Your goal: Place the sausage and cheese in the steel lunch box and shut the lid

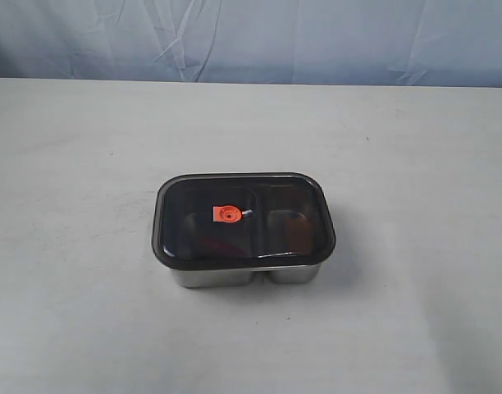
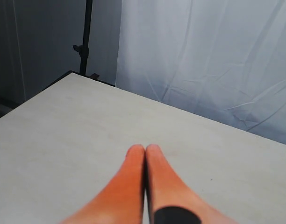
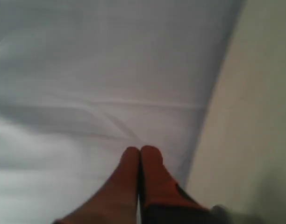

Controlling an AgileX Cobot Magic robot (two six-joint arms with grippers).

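2 grippers empty: my left gripper point(image 2: 145, 148) and right gripper point(image 3: 139, 150) are both clenched on nothing, clear of the work. Mid-table, the lid point(image 1: 244, 222) sits on the steel lunch box point(image 1: 235, 277). I judge the task finished, though the dark lid blurs the contents.

both grippers closed, empty
on the left gripper point(image 2: 145, 148) the orange fingers point(image 2: 126, 186) press together tip to tip; on the right gripper point(image 3: 139, 149) the fingers point(image 3: 154, 179) meet the same way, touching along their inner edges.
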